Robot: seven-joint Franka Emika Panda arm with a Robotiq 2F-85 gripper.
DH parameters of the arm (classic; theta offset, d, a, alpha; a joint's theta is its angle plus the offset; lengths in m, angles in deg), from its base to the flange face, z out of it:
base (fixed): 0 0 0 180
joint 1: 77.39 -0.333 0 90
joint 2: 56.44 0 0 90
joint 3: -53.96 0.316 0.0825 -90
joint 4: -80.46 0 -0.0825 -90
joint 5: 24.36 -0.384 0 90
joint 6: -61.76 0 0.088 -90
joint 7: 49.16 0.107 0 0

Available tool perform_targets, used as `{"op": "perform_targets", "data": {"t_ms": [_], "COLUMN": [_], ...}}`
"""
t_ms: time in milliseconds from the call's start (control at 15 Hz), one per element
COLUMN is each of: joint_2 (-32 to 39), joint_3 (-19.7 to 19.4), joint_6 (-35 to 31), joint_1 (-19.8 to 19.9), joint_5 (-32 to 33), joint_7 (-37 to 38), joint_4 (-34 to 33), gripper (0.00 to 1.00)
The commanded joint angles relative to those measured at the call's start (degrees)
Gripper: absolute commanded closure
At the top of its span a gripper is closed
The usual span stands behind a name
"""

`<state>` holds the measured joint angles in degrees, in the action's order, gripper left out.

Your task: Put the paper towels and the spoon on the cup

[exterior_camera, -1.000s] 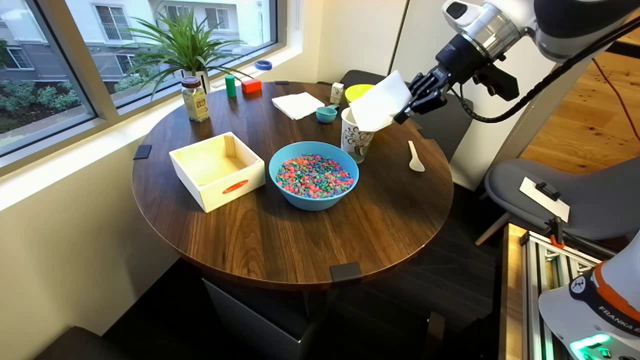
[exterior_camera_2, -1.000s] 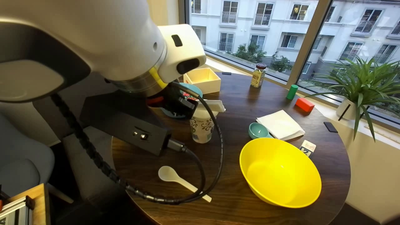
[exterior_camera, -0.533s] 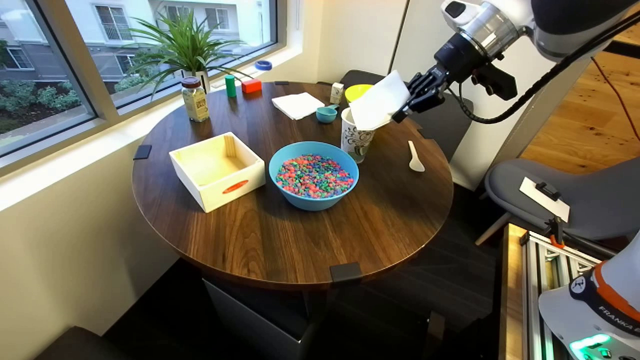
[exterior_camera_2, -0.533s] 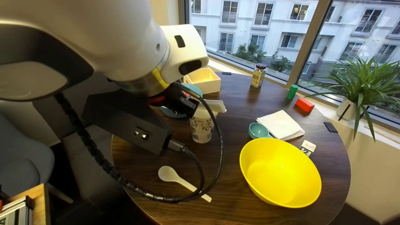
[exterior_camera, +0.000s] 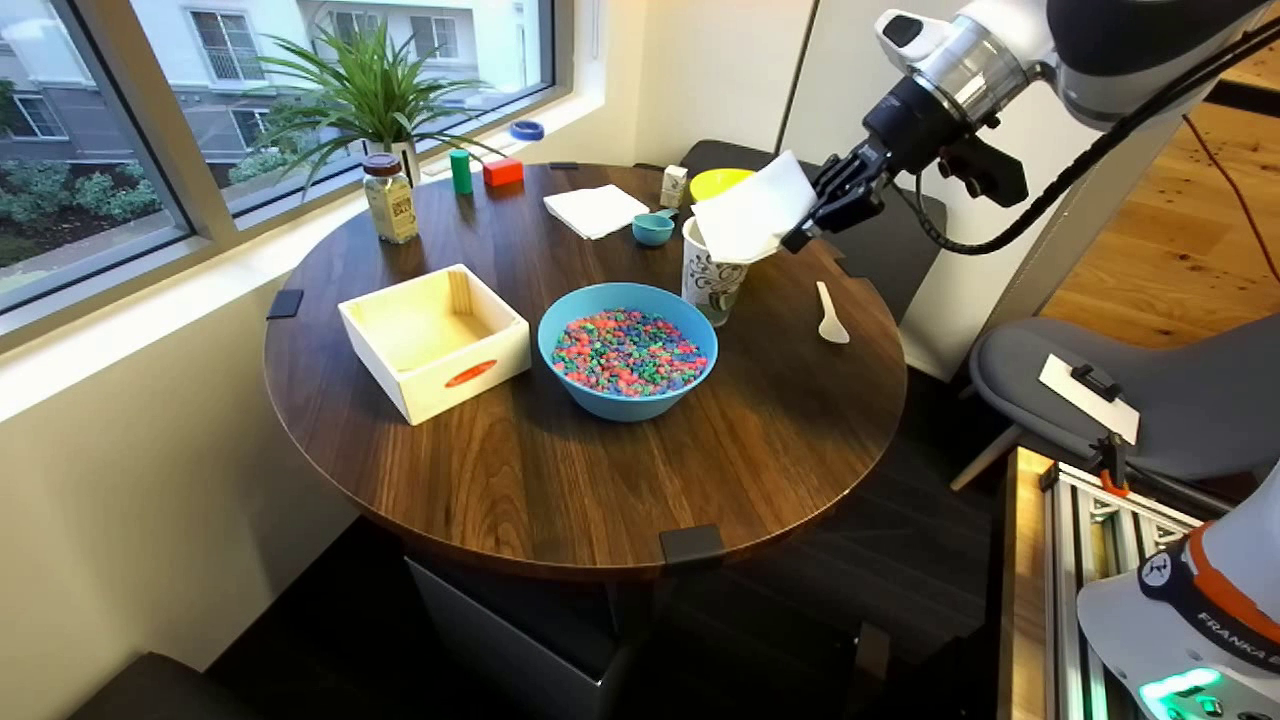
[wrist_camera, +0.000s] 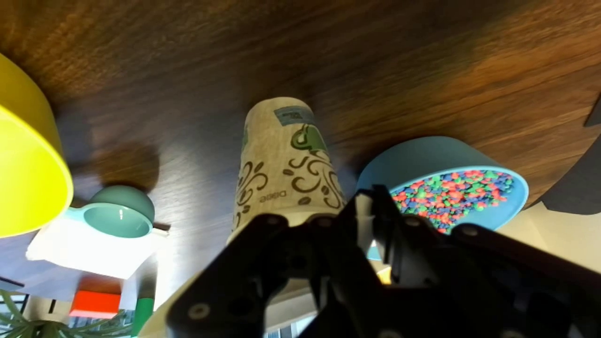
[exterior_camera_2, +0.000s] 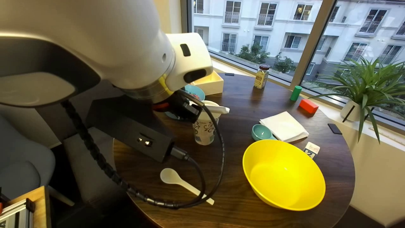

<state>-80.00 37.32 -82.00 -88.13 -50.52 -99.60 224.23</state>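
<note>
While pinched near one edge in the closed hand (exterior_camera: 806,226), found a napkin (exterior_camera: 752,212) tilted at the mouth of the upright cup (exterior_camera: 711,291). Could not tell whether touching or just above. Located the cup just beside the blue bowl (exterior_camera: 622,406). Found the spoon (exterior_camera: 831,324) flat on the surface (exterior_camera: 500,480), apart from the cup. Noted more napkins (exterior_camera: 597,211) on the surface beside the scoop (exterior_camera: 653,231), with the yellow bowl (exterior_camera_2: 283,177) nearby.

In exterior view, spoon (exterior_camera_2: 186,185) partly behind cable (exterior_camera_2: 152,200); in wrist view, cup (wrist_camera: 286,155) partly behind jaws.
</note>
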Motion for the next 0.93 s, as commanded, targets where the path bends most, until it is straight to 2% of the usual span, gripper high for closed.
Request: {"op": "perform_targets", "data": {"t_ms": [0,67,200,667,867], "joint_2": [1.1,1.0,0.9,0.3,0.5], "joint_3": [0.3,0.3,0.4,0.6,0.8], "joint_6": [1.1,1.3,1.3,1.6,2.5], "joint_1": [0.7,0.7,1.0,2.0,2.0], "joint_5": [-1.3,-1.4,-1.0,-0.5,-0.3], "joint_7": [0.0,-0.1,0.1,0.5,0.8], "joint_4": [-0.9,-0.9,-0.8,-0.7,-0.8], "gripper": [0.70,0.68,0.55,0.02,0.00]}}
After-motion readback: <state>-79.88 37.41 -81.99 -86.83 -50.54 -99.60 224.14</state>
